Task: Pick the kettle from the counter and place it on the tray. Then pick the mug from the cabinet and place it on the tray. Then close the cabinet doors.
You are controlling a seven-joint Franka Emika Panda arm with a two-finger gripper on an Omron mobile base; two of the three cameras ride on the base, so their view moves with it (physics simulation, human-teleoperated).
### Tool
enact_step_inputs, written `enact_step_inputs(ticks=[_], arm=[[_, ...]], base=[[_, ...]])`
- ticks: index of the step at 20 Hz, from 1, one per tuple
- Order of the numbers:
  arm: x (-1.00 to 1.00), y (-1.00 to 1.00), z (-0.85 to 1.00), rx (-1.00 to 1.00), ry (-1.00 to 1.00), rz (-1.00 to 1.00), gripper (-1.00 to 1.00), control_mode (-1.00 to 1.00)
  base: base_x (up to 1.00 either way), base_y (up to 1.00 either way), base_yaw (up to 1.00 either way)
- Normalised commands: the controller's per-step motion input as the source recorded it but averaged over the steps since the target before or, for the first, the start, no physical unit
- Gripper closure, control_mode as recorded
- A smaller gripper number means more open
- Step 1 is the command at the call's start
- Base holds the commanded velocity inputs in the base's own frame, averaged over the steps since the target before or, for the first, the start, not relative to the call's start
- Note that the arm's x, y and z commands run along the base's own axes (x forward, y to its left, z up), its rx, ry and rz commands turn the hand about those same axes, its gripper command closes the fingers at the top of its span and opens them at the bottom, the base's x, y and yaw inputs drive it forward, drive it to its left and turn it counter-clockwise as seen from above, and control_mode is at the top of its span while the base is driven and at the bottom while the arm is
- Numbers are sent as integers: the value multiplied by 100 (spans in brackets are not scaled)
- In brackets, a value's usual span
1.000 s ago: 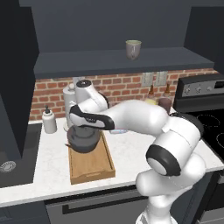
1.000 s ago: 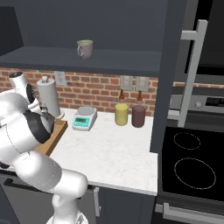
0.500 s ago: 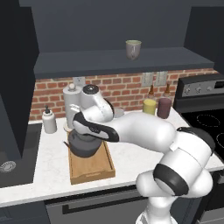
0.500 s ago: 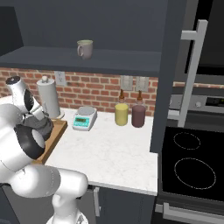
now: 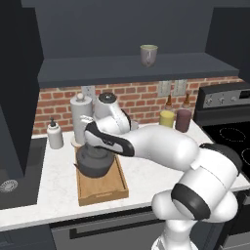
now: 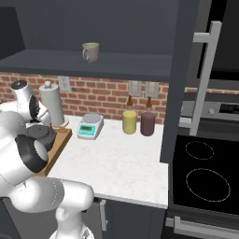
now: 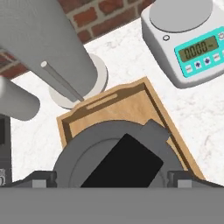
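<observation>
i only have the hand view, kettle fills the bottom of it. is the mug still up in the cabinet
Observer: Yes, the mug stands upright on the cabinet shelf, above the counter.
Operator: are the cabinet doors open
Observer: Yes. In the right base view one open door juts toward the camera, its silver bar handle facing us.
Operator: is the kettle fully on the tray
Observer: The left base view shows the kettle sitting inside the tray, toward its far end, with bare wood in front.
</observation>
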Motion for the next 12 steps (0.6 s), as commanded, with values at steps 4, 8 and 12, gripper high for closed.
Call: enact_step_inputs(ticks=[4,8,12], arm=[[0,-4,5,-2,-2,10,-100,-100],[0,0,22,-1,-5,10,-100,-100],[-19,0,30,-4,-1,16,-100,-100]], base=[[0,0,0],[0,0,0],[0,0,0]])
